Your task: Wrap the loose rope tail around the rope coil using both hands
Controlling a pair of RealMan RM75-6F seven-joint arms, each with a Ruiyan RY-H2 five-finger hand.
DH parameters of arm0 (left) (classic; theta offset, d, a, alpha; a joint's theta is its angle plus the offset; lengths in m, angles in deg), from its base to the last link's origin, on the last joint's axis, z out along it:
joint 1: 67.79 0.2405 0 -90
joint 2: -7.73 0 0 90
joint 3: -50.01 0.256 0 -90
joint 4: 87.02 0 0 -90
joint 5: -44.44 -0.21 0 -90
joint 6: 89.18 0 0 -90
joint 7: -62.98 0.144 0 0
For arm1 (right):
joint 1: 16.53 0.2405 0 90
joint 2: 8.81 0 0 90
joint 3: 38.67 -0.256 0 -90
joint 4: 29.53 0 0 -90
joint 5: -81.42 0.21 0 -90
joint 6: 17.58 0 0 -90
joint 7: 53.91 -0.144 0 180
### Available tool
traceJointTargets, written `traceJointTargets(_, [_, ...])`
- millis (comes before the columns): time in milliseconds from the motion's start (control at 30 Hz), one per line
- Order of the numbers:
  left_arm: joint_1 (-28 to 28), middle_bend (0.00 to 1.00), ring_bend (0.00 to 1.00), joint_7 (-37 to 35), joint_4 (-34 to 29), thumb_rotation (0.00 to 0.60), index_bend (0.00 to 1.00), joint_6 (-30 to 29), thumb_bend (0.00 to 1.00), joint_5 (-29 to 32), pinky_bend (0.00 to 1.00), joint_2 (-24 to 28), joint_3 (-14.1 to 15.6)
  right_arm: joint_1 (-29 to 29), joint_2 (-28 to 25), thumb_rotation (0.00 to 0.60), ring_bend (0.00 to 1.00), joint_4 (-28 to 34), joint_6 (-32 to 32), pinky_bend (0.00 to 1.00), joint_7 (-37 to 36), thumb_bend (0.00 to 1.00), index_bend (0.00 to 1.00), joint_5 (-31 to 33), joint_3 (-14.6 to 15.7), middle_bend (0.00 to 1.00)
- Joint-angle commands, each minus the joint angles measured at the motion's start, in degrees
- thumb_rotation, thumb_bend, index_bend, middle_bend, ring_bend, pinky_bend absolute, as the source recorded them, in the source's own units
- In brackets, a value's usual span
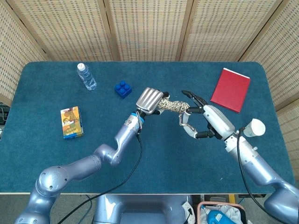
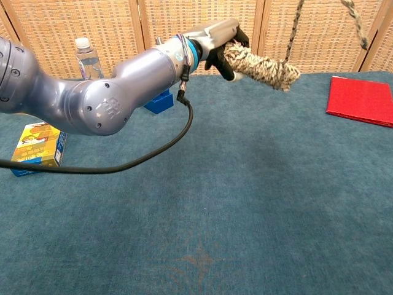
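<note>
My left hand [image 1: 149,99] grips one end of the speckled rope coil [image 1: 172,106] and holds it level above the middle of the blue table. In the chest view that left hand [image 2: 221,38] shows with the coil [image 2: 263,66] sticking out to the right. The loose rope tail [image 1: 180,116] rises from the coil's free end to my right hand [image 1: 206,121], which pinches it with the other fingers spread, well above the coil. In the chest view the tail [image 2: 293,31] runs up out of the top edge and the right hand is out of frame.
A water bottle [image 1: 87,76] and a blue brick [image 1: 123,88] stand at the back left. A yellow and blue box [image 1: 71,122] lies at the left. At the back right lies a red book [image 1: 231,89], with a white cup [image 1: 256,127] near my right forearm.
</note>
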Motion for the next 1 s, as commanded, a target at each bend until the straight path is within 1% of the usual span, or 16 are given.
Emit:
traceJointTargets(33, [0.7,0.66,0.55,-0.8,-1.9,0.600,0.75,0.3,0.59,-2.0,0.70,1.1,1.4,3.5,-0.2,0.600,0.00,-0.8,-2.8,0.00,0.9,0.52,0.71,5.1,-2.5,0.00])
traceJointTargets(133, [1.2,0.66,0.55,-0.9,-3.4,0.600,0.75,0.2,0.60,-3.7,0.70,2.1,2.5,5.8,-0.4,0.600,0.00,-1.4,-4.4,0.00,1.7,0.52,0.71,9.6,-4.2,0.00])
traceJointTargets(233, [1.5,0.66,0.55,-1.4,-4.4,0.600,0.75,0.4,0.60,-4.3,0.70,2.6,2.8,7.6,-0.8,0.600,0.00,-1.7,-5.7,0.00,2.5,0.52,0.71,12.7,-5.2,0.00])
traceJointTargets(333, [2.0,0.66,0.55,-3.6,-5.7,0.600,0.75,0.4,0.60,-6.1,0.70,3.4,3.4,10.5,-0.4,0.600,0.00,-3.4,-7.7,0.00,4.6,0.52,0.71,17.5,-5.9,0.00])
traceJointTargets(633, [3.4,0.66,0.55,-9.1,-8.0,0.600,0.75,0.1,0.60,-10.8,0.70,6.0,5.7,15.5,2.8,0.600,0.00,-10.0,-10.3,0.00,8.8,0.52,0.71,27.1,-5.2,0.00])
traceJointTargets(800, [3.1,0.66,0.55,-15.7,-9.6,0.600,0.75,2.1,0.60,-14.7,0.70,8.6,7.5,19.9,5.5,0.600,0.00,-15.7,-12.6,0.00,12.2,0.52,0.71,33.6,-4.3,0.00])
traceJointTargets(867, [3.0,0.67,0.55,-17.6,-9.9,0.600,0.75,2.3,0.60,-15.8,0.70,9.1,8.0,21.1,6.2,0.600,0.00,-17.2,-13.0,0.00,13.4,0.52,0.71,35.2,-3.9,0.00])
traceJointTargets(1000, [3.2,0.67,0.55,-22.6,-11.7,0.600,0.76,0.8,0.60,-19.9,0.70,10.9,9.9,24.0,8.6,0.600,0.00,-21.9,-14.7,0.00,16.1,0.52,0.71,38.9,-2.5,0.00])
